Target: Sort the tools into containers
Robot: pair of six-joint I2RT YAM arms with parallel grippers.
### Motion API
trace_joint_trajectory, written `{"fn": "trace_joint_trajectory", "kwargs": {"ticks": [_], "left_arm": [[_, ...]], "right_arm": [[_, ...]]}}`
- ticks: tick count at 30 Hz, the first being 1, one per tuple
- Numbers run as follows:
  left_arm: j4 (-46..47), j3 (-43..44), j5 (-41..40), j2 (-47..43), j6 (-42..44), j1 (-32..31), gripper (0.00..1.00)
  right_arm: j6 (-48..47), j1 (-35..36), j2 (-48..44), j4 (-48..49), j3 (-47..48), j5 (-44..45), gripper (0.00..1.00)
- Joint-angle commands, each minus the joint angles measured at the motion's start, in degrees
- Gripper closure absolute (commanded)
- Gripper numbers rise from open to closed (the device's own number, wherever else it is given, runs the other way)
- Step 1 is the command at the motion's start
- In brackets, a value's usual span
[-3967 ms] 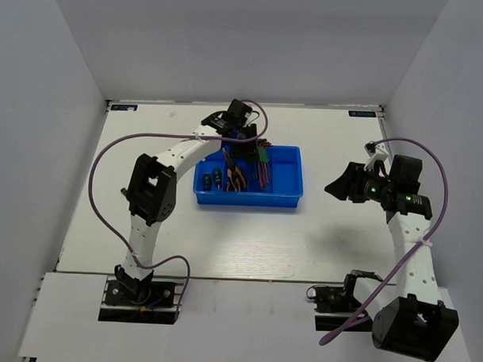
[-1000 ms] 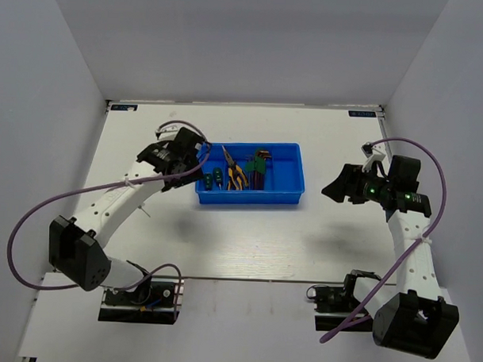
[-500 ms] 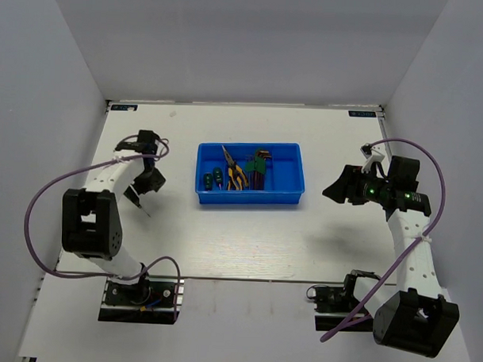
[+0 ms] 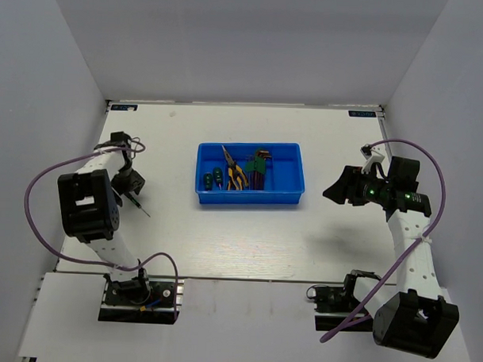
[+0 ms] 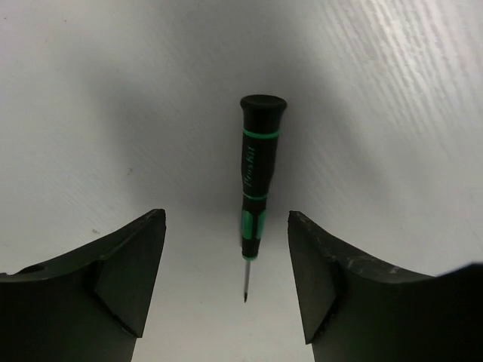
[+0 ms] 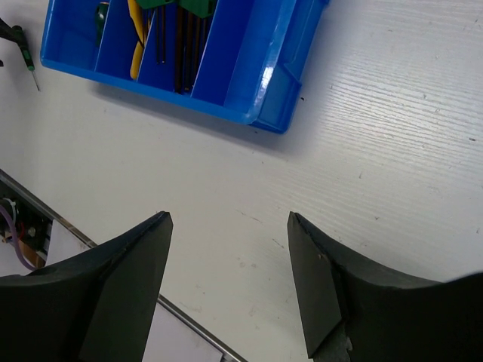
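Note:
The blue tray (image 4: 284, 200) stands mid-table; it holds two green-handled screwdrivers (image 4: 212, 180), yellow-and-black pliers (image 4: 235, 174) and the hex keys (image 4: 261, 167) in separate compartments. It also shows in the right wrist view (image 6: 272, 79). A slim black screwdriver with green bands (image 5: 256, 177) lies on the table at the far left (image 4: 141, 208). My left gripper (image 5: 226, 279) hangs open just above it, a finger on either side of its tip, not touching. My right gripper (image 6: 230, 286) is open and empty, right of the tray (image 4: 336, 189).
White side walls close in the table on the left and right. The left arm's base and purple cable (image 4: 34, 213) sit near the left edge. The table's front metal edge (image 6: 181, 317) shows below my right gripper.
My left arm has swung from the tray out to the far left of the table and now hangs over the slim screwdriver. The right arm has barely moved.

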Motion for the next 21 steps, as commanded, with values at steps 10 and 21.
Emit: {"fn": "trace_joint_trajectory", "kwargs": {"ticks": [10, 21], "left_arm": [[7.2, 2.7, 3.4, 7.4, 5.7, 5.0, 0.42], [11.0, -3.9, 7.2, 8.6, 6.3, 6.7, 0.62]], "right_arm": [[-0.7, -0.8, -0.3, -0.3, 1.5, -2.0, 0.32], [-0.6, -1.3, 0.0, -0.5, 1.6, -3.0, 0.32]]}}
